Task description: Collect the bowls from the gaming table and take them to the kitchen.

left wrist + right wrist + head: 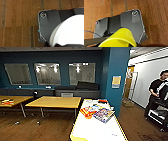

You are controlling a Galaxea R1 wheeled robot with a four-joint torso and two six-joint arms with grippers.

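From the head view, the white gaming bench [100, 129] lies just ahead, carrying game boxes [97, 112]. At the left wrist a white bowl [70, 31] shows large; at the right wrist, a yellow bowl [120, 38]. The jaws grasp them. The collecting looks done, with the kitchen trip left.

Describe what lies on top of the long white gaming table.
On the gaming table lie colourful board-game boxes, an orange item partly tucked beneath them, and a red-and-dark object at the far end. Anything else under the boxes is covered.
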